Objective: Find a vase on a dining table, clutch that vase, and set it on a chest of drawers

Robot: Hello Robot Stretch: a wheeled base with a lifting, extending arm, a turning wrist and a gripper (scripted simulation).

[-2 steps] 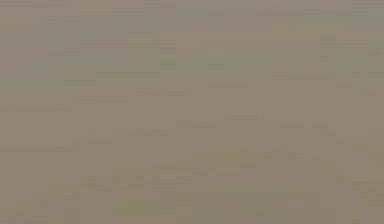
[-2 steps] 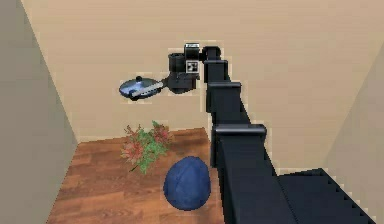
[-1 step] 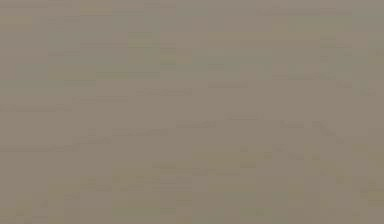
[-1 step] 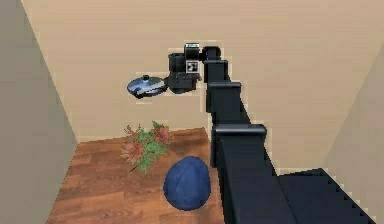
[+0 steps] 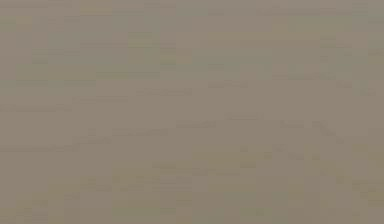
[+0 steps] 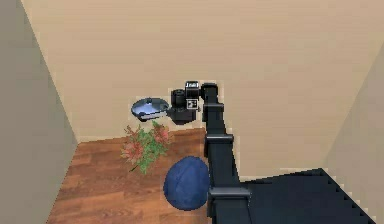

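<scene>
Beige wall [image 5: 190, 110] ahead; room corner with wood surface [image 6: 95, 175] on arm side. Arm [image 6: 218, 150] reaches out. Tool [image 6: 172, 104] holds blue-grey vessel [image 6: 150, 106] at finger end, clear of wood surface, wall behind. Vessel judged to be task's vase: shallow, wide, long axis level. Tool width: cannot tell. Red-green plant [image 6: 146, 147] below tool; blue round object [image 6: 185, 185] lower, beside arm. Wood surface chest top or floor: cannot tell. Set-down likely needs spot clear of plant.
</scene>
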